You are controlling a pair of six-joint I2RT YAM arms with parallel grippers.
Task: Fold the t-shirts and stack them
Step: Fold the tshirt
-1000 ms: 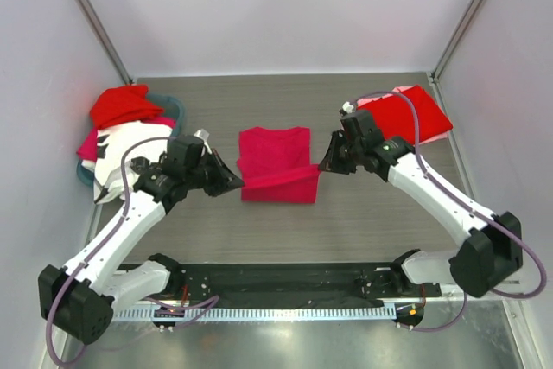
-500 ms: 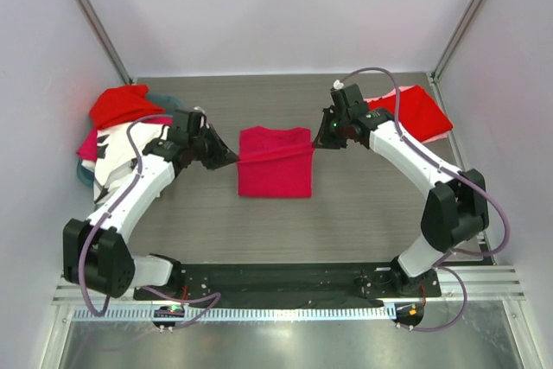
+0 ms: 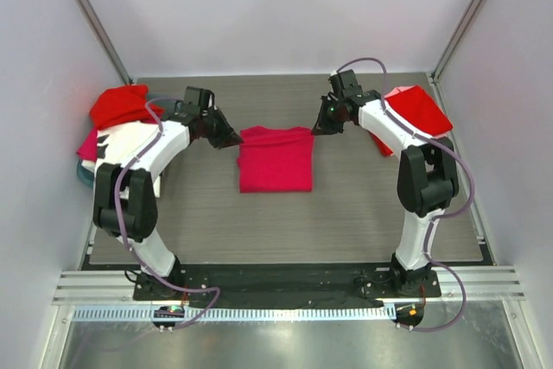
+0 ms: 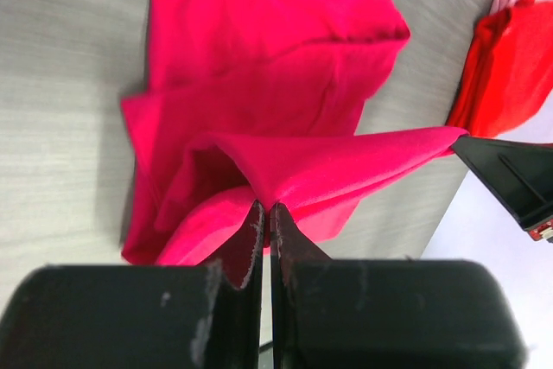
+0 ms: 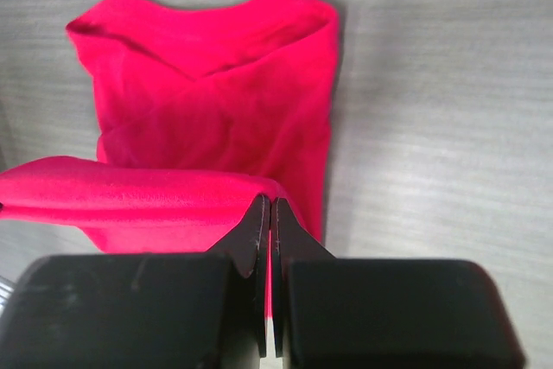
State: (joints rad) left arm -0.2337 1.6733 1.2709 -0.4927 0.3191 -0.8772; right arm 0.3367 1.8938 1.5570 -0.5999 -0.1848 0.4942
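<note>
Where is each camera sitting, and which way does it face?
Top external: above and behind the bases, looking down at the table, both arms and the pink shirt.
Left wrist: behind the left pincer, facing across the shirt.
Right wrist: behind the right pincer, facing over the shirt.
Shared: both wrist views show the pinched fold.

A grey wood-grain tabletop [image 3: 346, 213] is enclosed left, right and far by plain white walls [image 3: 285, 15], with slanted metal corner posts [image 3: 93, 19] and a black rail [image 3: 285, 276] along the near edge.

1 pink tee [image 3: 275, 160] mid-table, 1 folded red stack [image 3: 419, 110] rt, 1 loose pile [image 3: 111, 137] lft (approx. 4 garments)
</note>
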